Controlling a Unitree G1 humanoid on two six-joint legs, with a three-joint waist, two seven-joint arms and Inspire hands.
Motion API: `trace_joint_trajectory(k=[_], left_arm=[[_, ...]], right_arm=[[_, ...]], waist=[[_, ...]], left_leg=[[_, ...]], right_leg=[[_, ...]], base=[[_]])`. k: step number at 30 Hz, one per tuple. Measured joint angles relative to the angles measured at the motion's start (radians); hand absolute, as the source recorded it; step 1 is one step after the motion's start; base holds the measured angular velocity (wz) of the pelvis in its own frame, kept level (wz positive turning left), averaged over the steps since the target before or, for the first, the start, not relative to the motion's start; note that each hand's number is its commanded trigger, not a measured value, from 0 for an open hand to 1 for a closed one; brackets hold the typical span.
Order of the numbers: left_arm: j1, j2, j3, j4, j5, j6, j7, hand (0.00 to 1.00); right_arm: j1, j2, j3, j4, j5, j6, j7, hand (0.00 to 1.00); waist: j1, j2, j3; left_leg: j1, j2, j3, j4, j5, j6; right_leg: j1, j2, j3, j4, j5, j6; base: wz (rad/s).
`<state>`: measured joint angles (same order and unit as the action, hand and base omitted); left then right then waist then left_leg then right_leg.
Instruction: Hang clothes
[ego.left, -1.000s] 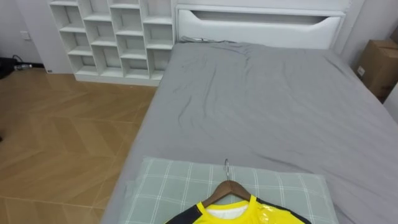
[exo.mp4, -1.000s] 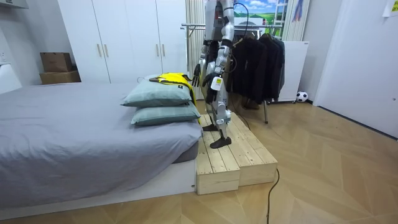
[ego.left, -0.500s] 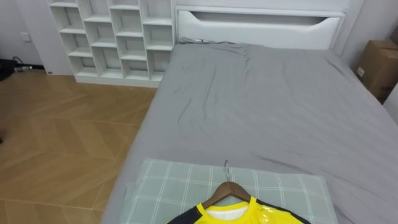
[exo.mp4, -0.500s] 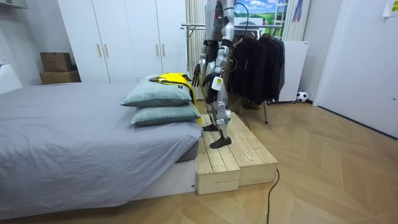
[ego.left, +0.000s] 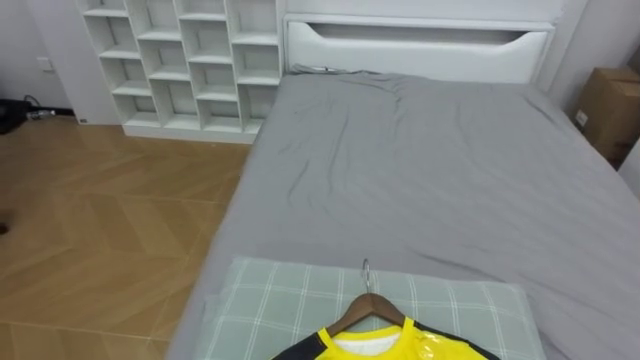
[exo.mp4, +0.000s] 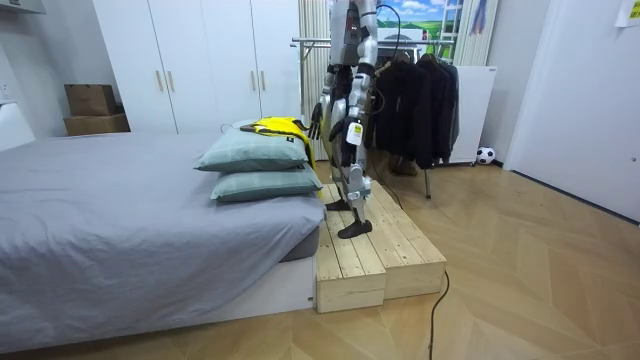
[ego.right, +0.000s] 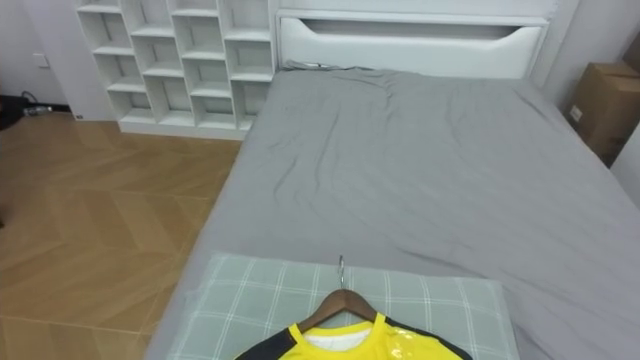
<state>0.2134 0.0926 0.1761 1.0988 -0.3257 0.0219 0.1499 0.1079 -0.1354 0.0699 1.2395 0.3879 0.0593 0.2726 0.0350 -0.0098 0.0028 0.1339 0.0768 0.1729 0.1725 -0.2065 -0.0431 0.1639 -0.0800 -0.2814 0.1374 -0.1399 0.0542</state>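
Hardly anything has changed since a second ago: your head camera has shifted a touch, and the yellow shirt (ego.left: 385, 346) lies where it lay, at 6 o'clock in your eye view. It sits on a wooden hanger (ego.left: 366, 303) whose metal hook points to 12 o'clock. Shirt and hanger rest flat on the pale checked pillow (ego.left: 275, 300), which in the room view is the upper of two stacked at the near end of the grey bed (ego.left: 430, 170). You stand upright on the wooden step (exo.mp4: 375, 255) against that end of the bed, facing it. Your left hand (exo.mp4: 350, 132) hangs at your side nearest the room camera. Your right hand (exo.mp4: 319, 124) hangs on the far side, close to the shirt's edge but apart from it. Whether the fingers of either hand are spread or curled you cannot tell from here; neither one holds the shirt. Behind you stands the clothes rail (exo.mp4: 415, 95) with dark garments on it. A white cube shelf (ego.left: 180, 60) is at 11 o'clock in your eye view, a cardboard box (ego.left: 607, 105) at 2 o'clock
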Motion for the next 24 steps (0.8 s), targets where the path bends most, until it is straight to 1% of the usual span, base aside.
trace_joint_trajectory(k=[1, 3, 5, 7, 8, 10, 12, 13, 14, 15, 16, 17, 18, 19, 21, 24], left_arm=[[-0.001, 0.002, 0.016, -0.006, 0.015, -0.001, 0.019, 0.00], [0.001, 0.009, 0.018, -0.035, 0.033, -0.001, 0.055, 0.00], [0.001, 0.013, 0.019, -0.064, 0.079, -0.010, 0.093, 0.00], [0.007, 0.016, 0.019, -0.118, 0.147, -0.019, 0.142, 0.00], [0.011, 0.018, 0.019, -0.140, 0.166, -0.020, 0.155, 0.00], [0.019, 0.031, 0.019, -0.209, 0.233, -0.036, 0.208, 0.00], [0.018, 0.043, 0.016, -0.250, 0.267, -0.040, 0.254, 0.00], [0.017, 0.048, 0.015, -0.269, 0.286, -0.048, 0.283, 0.00], [0.018, 0.050, 0.015, -0.281, 0.295, -0.049, 0.295, 0.00], [0.021, 0.051, 0.015, -0.315, 0.317, -0.051, 0.323, 0.00], [0.023, 0.051, 0.014, -0.347, 0.357, -0.055, 0.349, 0.00], [0.024, 0.051, 0.011, -0.361, 0.384, -0.059, 0.359, 0.00], [0.025, 0.051, 0.007, -0.386, 0.433, -0.068, 0.376, 0.00], [0.028, 0.051, 0.001, -0.418, 0.477, -0.073, 0.389, 0.00], [0.032, 0.052, -0.003, -0.473, 0.547, -0.078, 0.396, 0.00], [0.033, 0.053, -0.020, -0.541, 0.621, -0.112, 0.438, 0.00]], right_arm=[[0.001, 0.000, -0.005, 0.000, 0.000, -0.003, 0.000, 0.00], [0.003, 0.000, -0.015, 0.000, 0.000, -0.004, 0.000, 0.00], [0.004, -0.005, -0.015, -0.001, 0.001, -0.006, 0.000, 0.00], [0.002, -0.011, -0.014, -0.002, 0.000, -0.007, -0.001, 0.00], [0.002, -0.012, -0.014, -0.003, 0.000, -0.007, -0.001, 0.00], [0.002, -0.015, -0.013, -0.003, 0.001, -0.011, -0.001, 0.00], [-0.001, -0.017, -0.013, -0.002, 0.003, -0.018, -0.001, 0.00], [-0.003, -0.017, -0.012, 0.000, 0.003, -0.018, -0.001, 0.00], [-0.003, -0.017, -0.012, 0.000, 0.002, -0.018, -0.001, 0.00], [-0.003, -0.017, -0.012, 0.000, 0.003, -0.019, 0.000, 0.00], [0.001, -0.017, -0.011, 0.000, 0.003, -0.022, -0.001, 0.00], [0.001, -0.017, -0.011, 0.001, 0.003, -0.024, -0.001, 0.00], [0.002, -0.017, -0.011, 0.001, 0.002, -0.027, -0.001, 0.00], [0.002, -0.017, -0.011, 0.001, 0.001, -0.037, 0.000, 0.00], [0.003, -0.018, -0.012, 0.001, 0.001, -0.048, 0.000, 0.00], [0.004, -0.020, -0.016, 0.000, 0.000, -0.066, 0.000, 0.00]], waist=[[-0.001, 0.002, 0.0004], [-0.003, 0.006, 0.0009], [0.000, 0.014, 0.0014], [-0.001, 0.018, 0.0045], [-0.001, 0.017, 0.0053], [-0.001, 0.017, 0.0055], [-0.002, 0.016, 0.0056], [-0.003, 0.015, 0.0048], [-0.003, 0.016, 0.0043], [-0.004, 0.014, 0.0041], [-0.004, 0.014, 0.0013], [-0.004, 0.013, 0.0010], [-0.003, 0.011, -0.0002], [-0.003, 0.009, -0.0012], [-0.003, 0.008, -0.0016], [-0.010, 0.010, -0.0021]], left_leg=[[-0.002, 0.000, -0.005, 0.000, 0.000, 0.000], [-0.006, 0.000, -0.011, 0.004, -0.001, 0.000], [-0.008, 0.001, -0.012, 0.003, -0.001, -0.001], [-0.008, 0.001, -0.012, 0.003, -0.001, -0.001], [-0.007, 0.000, -0.013, 0.003, -0.001, -0.001], [0.001, 0.000, -0.013, 0.002, -0.001, -0.001], [0.002, -0.001, -0.011, 0.002, -0.001, -0.001], [0.002, -0.001, -0.011, 0.002, -0.001, -0.001], [0.002, -0.001, -0.011, 0.002, -0.001, -0.001], [0.000, -0.002, -0.011, 0.001, -0.001, -0.001], [-0.002, -0.003, -0.012, 0.000, -0.001, -0.001], [-0.003, -0.003, -0.012, 0.000, -0.001, -0.001], [-0.004, -0.003, -0.012, 0.000, -0.001, -0.001], [-0.004, -0.003, -0.013, 0.002, -0.001, -0.001], [-0.003, -0.003, -0.013, 0.001, -0.001, -0.001], [-0.001, -0.003, -0.013, -0.004, -0.001, -0.001]], right_leg=[[0.000, 0.000, -0.002, 0.000, 0.000, 0.000], [0.001, 0.000, -0.007, 0.000, 0.000, 0.000], [0.001, 0.000, -0.005, 0.000, 0.000, 0.000], [0.002, 0.000, -0.003, 0.001, 0.000, 0.000], [0.003, 0.000, -0.003, 0.000, 0.000, 0.000], [0.011, 0.000, -0.001, -0.002, 0.000, 0.000], [0.010, 0.000, 0.003, -0.004, 0.000, 0.000], [0.010, 0.000, 0.004, -0.004, 0.000, 0.000], [0.010, 0.000, 0.004, -0.005, -0.001, 0.000], [0.009, 0.000, 0.004, -0.007, -0.001, 0.001], [0.009, 0.000, 0.007, -0.011, -0.001, 0.001], [0.009, 0.000, 0.009, -0.013, -0.001, 0.001], [0.010, 0.002, 0.012, -0.017, -0.001, 0.001], [0.010, 0.004, 0.023, -0.020, -0.001, 0.001], [0.010, 0.005, 0.031, -0.020, -0.001, 0.001], [0.009, 0.005, 0.030, -0.020, -0.001, 0.001]], base=[[0.07], [0.08], [0.02], [0.00], [0.00], [0.00], [0.00], [0.00], [0.00], [0.00], [0.00], [0.00], [0.00], [0.00], [0.00], [0.00]])
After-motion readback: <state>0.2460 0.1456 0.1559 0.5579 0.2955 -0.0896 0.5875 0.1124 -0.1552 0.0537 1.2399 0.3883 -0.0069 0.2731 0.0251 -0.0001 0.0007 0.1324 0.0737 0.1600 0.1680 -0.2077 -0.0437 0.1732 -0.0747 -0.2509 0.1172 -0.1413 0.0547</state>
